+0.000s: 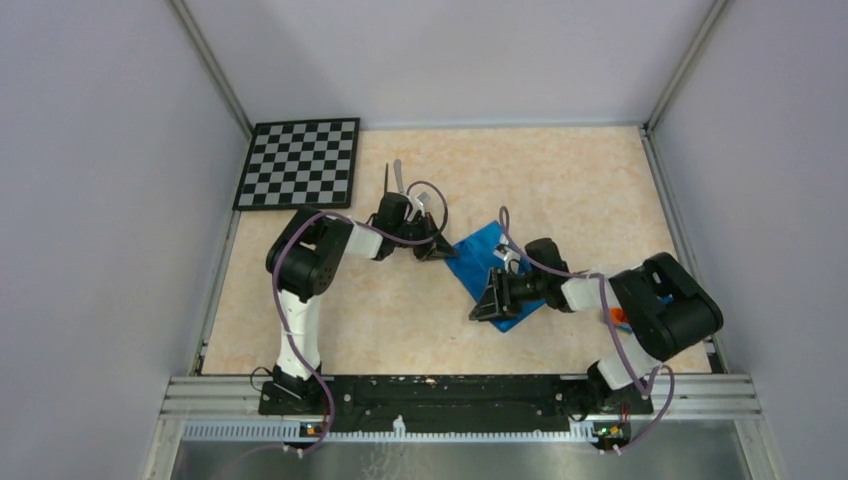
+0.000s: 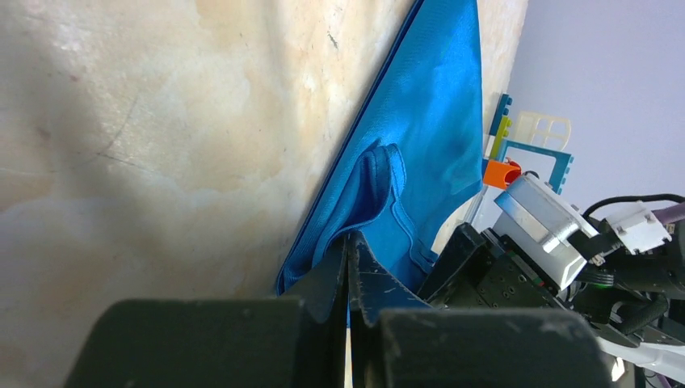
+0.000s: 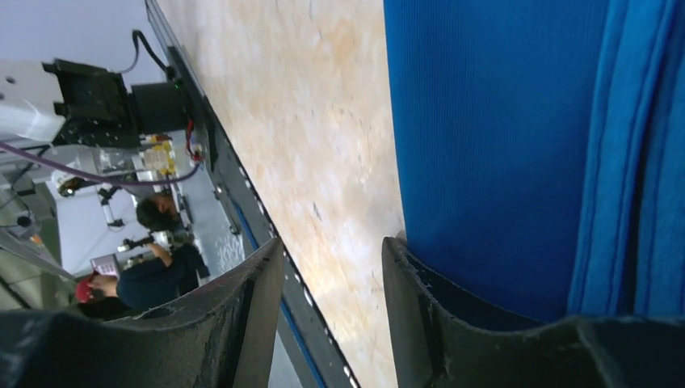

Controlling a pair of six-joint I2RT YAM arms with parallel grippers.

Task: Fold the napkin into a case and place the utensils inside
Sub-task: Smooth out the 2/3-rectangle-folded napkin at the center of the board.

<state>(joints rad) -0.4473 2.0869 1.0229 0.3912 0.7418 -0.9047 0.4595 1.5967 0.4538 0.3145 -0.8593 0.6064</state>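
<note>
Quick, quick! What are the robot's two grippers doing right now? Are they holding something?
Left gripper: closed, pinching a raised fold of the napkin.
Right gripper: open, holding nothing, at the napkin's edge.

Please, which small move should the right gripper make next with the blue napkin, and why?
Probably lower and close the right gripper on the napkin edge. Its jaws stand open astride that edge, one finger over cloth, one over bare table, while the shut left gripper seems to pinch another corner.
</note>
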